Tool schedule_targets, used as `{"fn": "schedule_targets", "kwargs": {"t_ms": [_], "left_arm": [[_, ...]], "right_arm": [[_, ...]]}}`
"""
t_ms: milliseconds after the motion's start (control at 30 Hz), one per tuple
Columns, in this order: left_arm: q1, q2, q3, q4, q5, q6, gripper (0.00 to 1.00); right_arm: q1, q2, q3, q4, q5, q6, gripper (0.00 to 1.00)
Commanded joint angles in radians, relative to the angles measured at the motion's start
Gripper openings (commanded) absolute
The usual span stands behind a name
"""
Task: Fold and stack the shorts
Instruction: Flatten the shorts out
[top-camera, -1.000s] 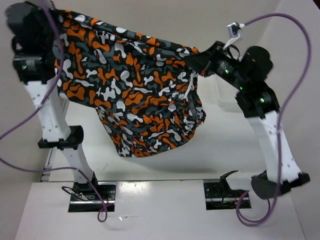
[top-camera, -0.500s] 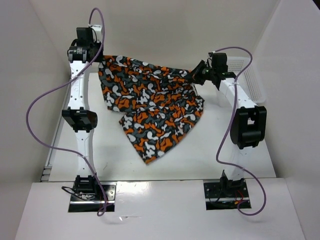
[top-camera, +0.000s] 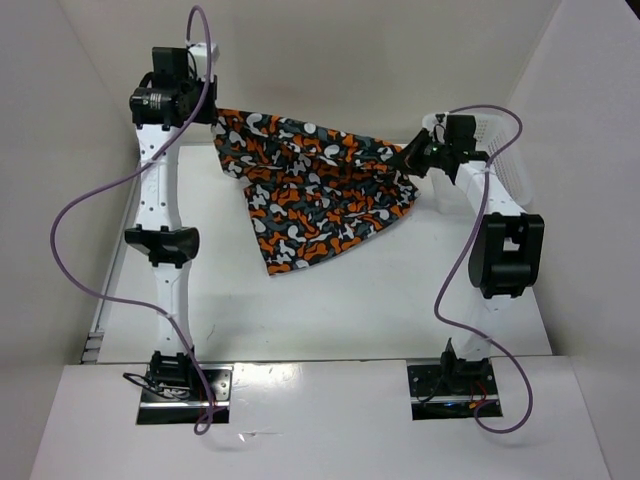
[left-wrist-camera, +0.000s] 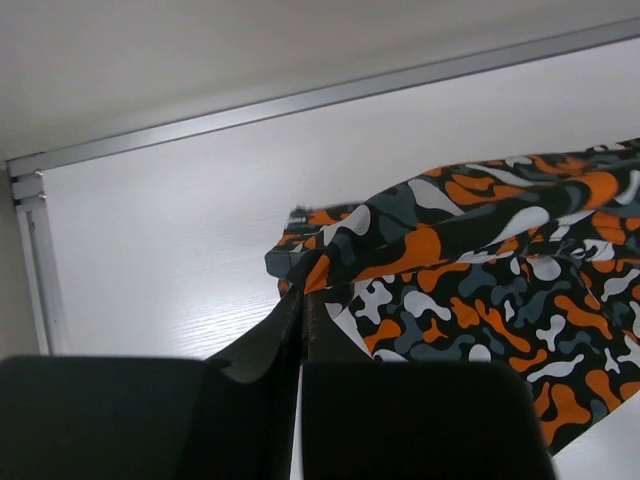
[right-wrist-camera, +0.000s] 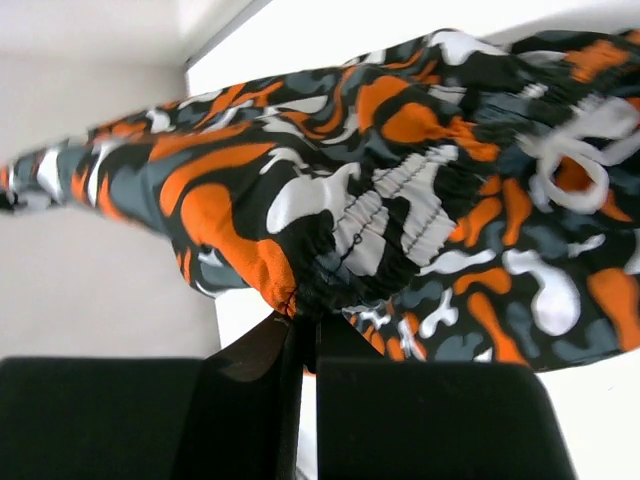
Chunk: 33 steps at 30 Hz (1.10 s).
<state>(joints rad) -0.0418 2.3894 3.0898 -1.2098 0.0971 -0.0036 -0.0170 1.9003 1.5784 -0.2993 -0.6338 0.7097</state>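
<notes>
The shorts (top-camera: 315, 190), printed in orange, black, grey and white blotches, hang stretched between my two grippers at the far side of the table. My left gripper (top-camera: 212, 118) is shut on the far-left corner; the left wrist view shows the cloth (left-wrist-camera: 470, 270) pinched at the fingertips (left-wrist-camera: 300, 300). My right gripper (top-camera: 408, 160) is shut on the elastic waistband at the right; the right wrist view shows the gathered band (right-wrist-camera: 390, 220) clamped between the fingers (right-wrist-camera: 305, 325). The lower part drapes down to the table, its tip toward the middle.
A white mesh basket (top-camera: 505, 150) stands at the far right, just behind my right arm. White walls close in the table on the left, back and right. Purple cables loop off both arms.
Both arms have moved from high near the camera out to the far side and lower. The shorts went with them and are drawn tighter, the hanging part shifted a little toward the back.
</notes>
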Motion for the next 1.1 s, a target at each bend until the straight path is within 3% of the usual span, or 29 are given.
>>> {"fn": "schedule_targets", "kwargs": {"t_ms": [0,100,233,300,400,500,633,767,933,1067], "left_arm": [[0.008,-0.137,0.041,0.024,-0.022,0.004,0.00],[0.022,-0.218,0.041,0.024,-0.031,0.004,0.00],[0.074,-0.300,0.030,-0.023,-0.053,0.004,0.00],[0.083,-0.300,0.030,-0.089,-0.053,0.004,0.00],[0.083,-0.334,-0.103,-0.089,-0.007,0.004,0.00],[0.083,-0.305,-0.140,-0.089,0.026,0.004,0.00],[0.053,-0.179,-0.044,-0.062,-0.003,0.004,0.00],[0.043,-0.096,0.047,0.064,-0.135,0.004,0.00],[0.105,-0.247,0.047,0.315,-0.215,0.004,0.00],[0.146,-0.361,0.047,0.354,-0.186,0.004,0.00]], "right_arm": [[0.025,-0.087,0.124,0.014,-0.115,-0.080,0.00],[0.025,-0.130,0.204,-0.083,-0.125,-0.156,0.00],[0.016,-0.256,0.115,-0.050,-0.081,-0.127,0.00],[0.028,-0.245,0.127,-0.083,-0.099,-0.127,0.00],[0.078,-0.215,0.153,-0.127,-0.103,-0.136,0.00],[0.098,-0.129,0.225,-0.176,-0.087,-0.151,0.00],[0.098,0.068,0.467,-0.224,-0.087,-0.127,0.00],[0.107,0.219,0.856,-0.233,-0.030,-0.118,0.00],[0.126,0.180,1.149,-0.212,0.028,-0.150,0.00],[0.126,0.048,1.117,-0.231,0.028,-0.203,0.00]]}}
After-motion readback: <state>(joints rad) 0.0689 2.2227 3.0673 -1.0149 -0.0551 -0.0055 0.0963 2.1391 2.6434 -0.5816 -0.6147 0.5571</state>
